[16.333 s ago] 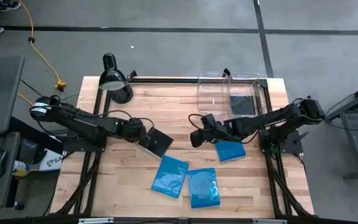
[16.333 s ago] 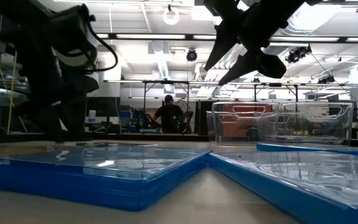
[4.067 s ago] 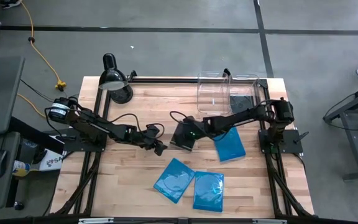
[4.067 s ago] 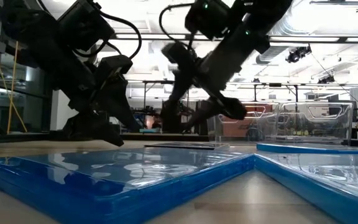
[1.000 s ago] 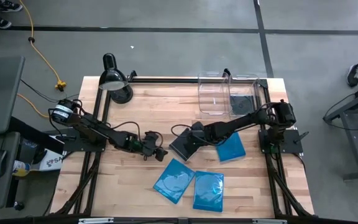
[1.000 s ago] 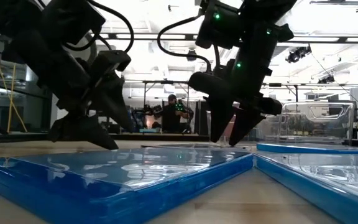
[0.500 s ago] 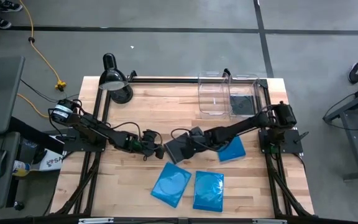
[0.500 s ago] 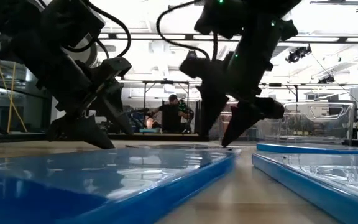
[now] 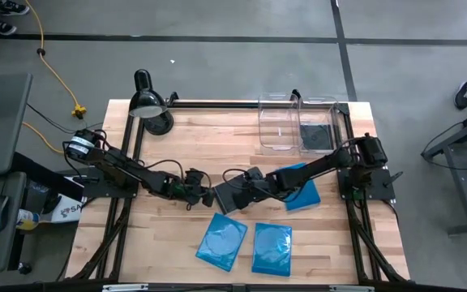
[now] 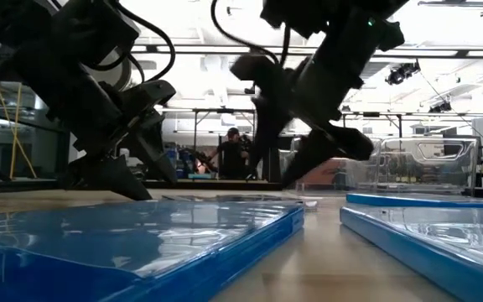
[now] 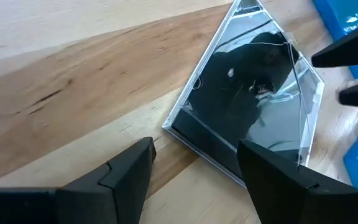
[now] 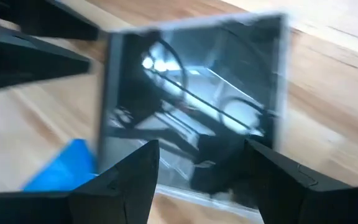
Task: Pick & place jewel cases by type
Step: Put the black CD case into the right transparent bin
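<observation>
A glossy black jewel case (image 9: 228, 195) lies flat on the table between my two grippers; it also shows in the left wrist view (image 11: 247, 106) and the right wrist view (image 12: 191, 93). My left gripper (image 9: 209, 195) is open at the case's left corner (image 11: 168, 127). My right gripper (image 9: 245, 191) is open, its fingers over the case's right part. Three blue cases lie flat: two near the front (image 9: 224, 241) (image 9: 271, 247) and one under my right arm (image 9: 302, 188). Another black case (image 9: 316, 138) lies in the right bin. My left gripper comes in low from the table's left, with one finger (image 11: 272, 168) over the case's near edge (image 11: 229, 163). I cannot tell whether it touches. My right gripper comes in slanting down from the table's right with its fingers over the case. I cannot tell whether they touch it.
Two clear plastic bins (image 9: 278, 128) (image 9: 331, 109) stand side by side at the far right. A black desk lamp (image 9: 148, 104) stands at the far left corner. Bare wood lies left of the cases. A person stands in the room beyond the table (image 10: 231, 155).
My right gripper has gone toward the table's left, toward my left gripper. The black case has slid flat along the table the same way. The left front blue case has shifted a little toward the near left and turned slightly.
</observation>
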Available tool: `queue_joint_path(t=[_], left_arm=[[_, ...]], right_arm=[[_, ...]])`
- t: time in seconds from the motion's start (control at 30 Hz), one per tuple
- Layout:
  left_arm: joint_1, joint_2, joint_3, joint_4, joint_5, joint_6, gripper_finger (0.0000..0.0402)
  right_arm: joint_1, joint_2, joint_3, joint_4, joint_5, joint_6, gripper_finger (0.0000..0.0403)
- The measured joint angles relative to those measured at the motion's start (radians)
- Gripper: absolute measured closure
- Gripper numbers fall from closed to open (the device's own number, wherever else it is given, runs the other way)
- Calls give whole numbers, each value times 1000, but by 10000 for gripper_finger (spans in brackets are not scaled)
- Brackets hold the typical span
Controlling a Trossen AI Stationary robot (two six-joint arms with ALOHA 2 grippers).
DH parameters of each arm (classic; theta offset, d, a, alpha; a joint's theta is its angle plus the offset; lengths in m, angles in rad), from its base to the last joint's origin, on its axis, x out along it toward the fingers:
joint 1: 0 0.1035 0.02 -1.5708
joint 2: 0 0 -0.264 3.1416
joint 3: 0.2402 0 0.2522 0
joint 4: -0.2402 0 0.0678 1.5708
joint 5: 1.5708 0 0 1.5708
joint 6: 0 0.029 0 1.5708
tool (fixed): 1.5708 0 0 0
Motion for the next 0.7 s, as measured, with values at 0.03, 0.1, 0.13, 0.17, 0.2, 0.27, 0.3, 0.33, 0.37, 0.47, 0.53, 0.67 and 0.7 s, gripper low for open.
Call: queue_joint_path(t=[0.03, 0.1, 0.13, 0.17, 0.2, 0.27, 0.3, 0.33, 0.37, 0.47, 0.53, 0.67, 0.7], left_arm=[[0, 0, -1, 11, 8, 0, 166], [1, 1, -3, 41, 34, -1, 166], [2, 2, -3, 53, 53, -8, 166], [2, 2, -2, 56, 64, -18, 166], [2, 2, -1, 56, 73, -24, 166], [1, 2, 0, 57, 82, -26, 166], [1, 2, 0, 56, 86, -26, 166], [1, 2, 0, 55, 92, -30, 166], [1, 2, 1, 54, 97, -37, 166], [1, 2, 3, 43, 102, -66, 166], [1, 2, 3, 41, 100, -72, 166], [1, 2, 3, 39, 97, -78, 166], [1, 2, 3, 38, 97, -78, 166]], right_arm=[[-7, 0, 0, -25, -13, 0, 186], [-22, 0, 0, -76, -44, -1, 186], [-28, 0, 0, -96, -61, -4, 186], [-33, 0, 0, -110, -75, -13, 186], [-38, 0, 0, -117, -86, -22, 186], [-44, 0, 0, -124, -103, -35, 186], [-44, 0, 0, -132, -113, -37, 186], [-48, 0, 0, -141, -123, -38, 186], [-50, 0, 0, -152, -134, -41, 186], [-55, 0, 0, -217, -169, -44, 186], [-56, -1, 1, -240, -185, -49, 186], [-41, -1, 0, -239, -199, -63, 186], [-37, -1, 0, -237, -198, -63, 186]])
